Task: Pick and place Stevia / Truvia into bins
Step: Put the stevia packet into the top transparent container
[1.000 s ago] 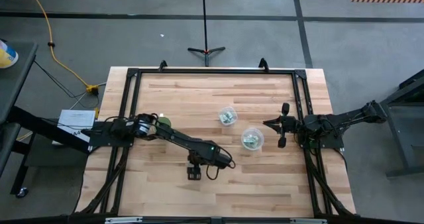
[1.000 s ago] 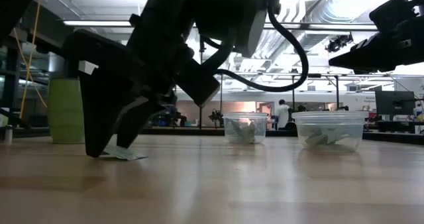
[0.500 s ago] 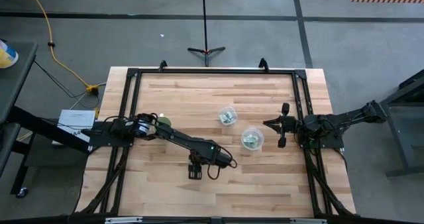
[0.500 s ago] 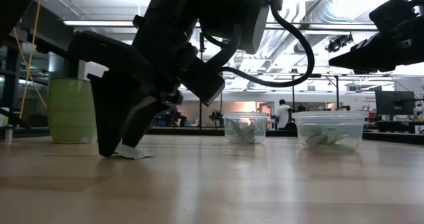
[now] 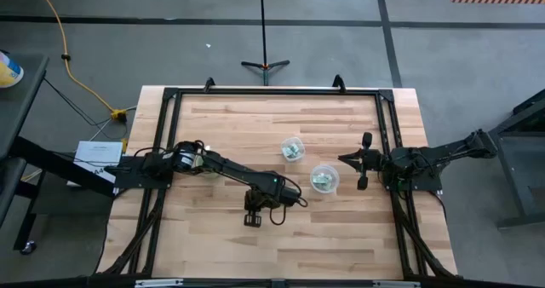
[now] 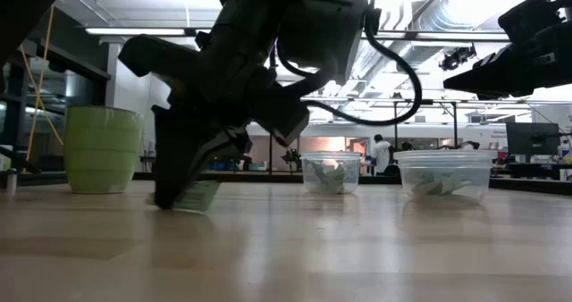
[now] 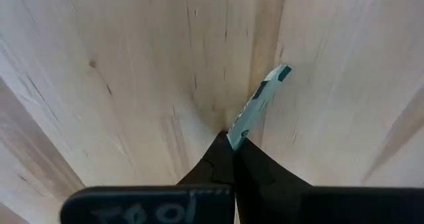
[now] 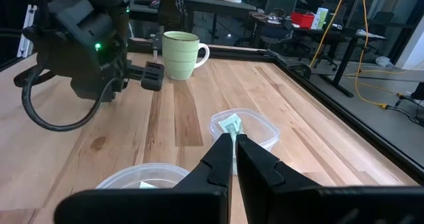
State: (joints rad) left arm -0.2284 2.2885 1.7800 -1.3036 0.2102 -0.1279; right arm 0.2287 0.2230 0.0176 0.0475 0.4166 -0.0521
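A pale green and white Stevia packet (image 7: pixel 260 102) is in my left gripper (image 7: pixel 232 143), which is shut on it at the table's middle, toward the near edge (image 5: pixel 253 216). The low view shows the packet (image 6: pixel 199 195) tilted beside the fingers, just above the wood. Two clear bins (image 5: pixel 293 149) (image 5: pixel 324 179) stand to the right of it, each with packets inside. My right gripper (image 8: pixel 234 146) hangs shut and empty above the table, to the right of the bins (image 5: pixel 361 161). My left gripper pinches one end of the packet (image 7: pixel 237 132) between its two fingertips. The fingers come from above, pointing down at the table. The packet is seen edge-on, sticking out past the fingertips at a slant. Whether its lower edge (image 6: pixel 183 207) rests on the wood, I cannot tell.
A solid green cup (image 6: pixel 103 148) stands on the table's left part, behind the left arm; the right wrist view shows it as a mug with a handle (image 8: pixel 180 54). A black frame (image 5: pixel 272 92) runs around the table's edges. Bare wood lies along the near edge.
My left gripper has shut on the packet, which lay flat on the wood between its open fingers a second ago. The packet now stands tilted on edge in the fingertips. The wrist has shifted slightly toward the bins.
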